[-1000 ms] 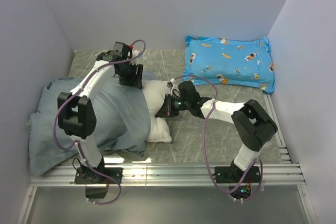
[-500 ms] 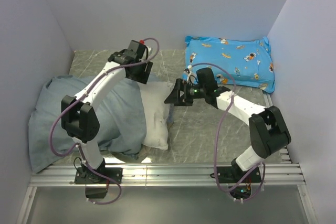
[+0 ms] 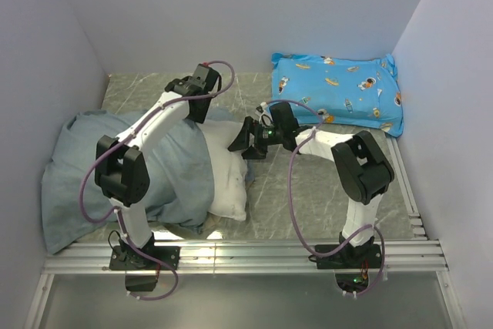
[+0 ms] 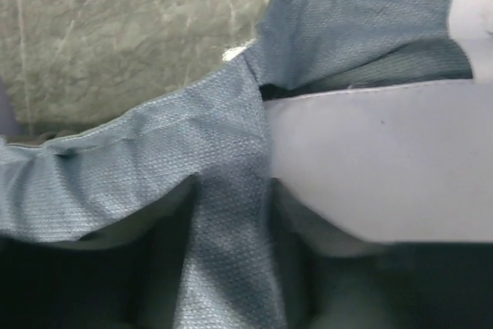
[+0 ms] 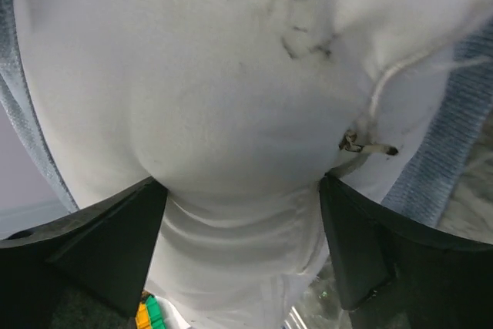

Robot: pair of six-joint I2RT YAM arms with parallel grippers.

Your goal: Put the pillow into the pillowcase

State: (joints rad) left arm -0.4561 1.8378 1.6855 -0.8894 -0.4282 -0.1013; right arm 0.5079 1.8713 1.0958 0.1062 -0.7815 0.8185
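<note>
The white pillow (image 3: 229,179) lies mid-table, its left part inside the grey-blue pillowcase (image 3: 127,167) and its right end sticking out. My left gripper (image 3: 199,113) is at the pillowcase's far edge. In the left wrist view a taut strip of pillowcase (image 4: 223,159) runs between its fingers, with the left gripper (image 4: 231,221) closing on it. My right gripper (image 3: 241,142) is at the pillow's far right corner. In the right wrist view the pillow (image 5: 231,98) bulges between the spread fingers of the right gripper (image 5: 243,213), which is open.
A bright blue cartoon-print cushion (image 3: 339,94) lies at the back right against the wall. Metal rails (image 3: 254,256) run along the table's near edge by both arm bases. Walls close in the left, back and right sides.
The right gripper let go of the pillow, drew back to the right, then returned open to its far corner. The left gripper shifted back along the pillowcase edge.
</note>
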